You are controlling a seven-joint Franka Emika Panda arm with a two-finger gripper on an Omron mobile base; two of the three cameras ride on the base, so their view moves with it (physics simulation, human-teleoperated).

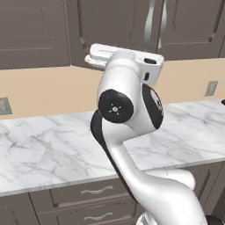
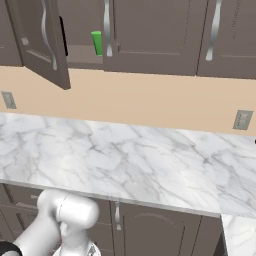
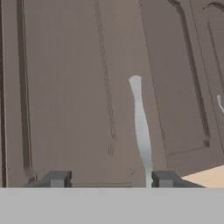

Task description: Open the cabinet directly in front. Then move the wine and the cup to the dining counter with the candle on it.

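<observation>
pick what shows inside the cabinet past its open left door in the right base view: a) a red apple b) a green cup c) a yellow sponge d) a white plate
b: in the right base view the cabinet's left door is swung open, and in the gap a bright green cup stands on the shelf behind the right door's silver handle.
</observation>
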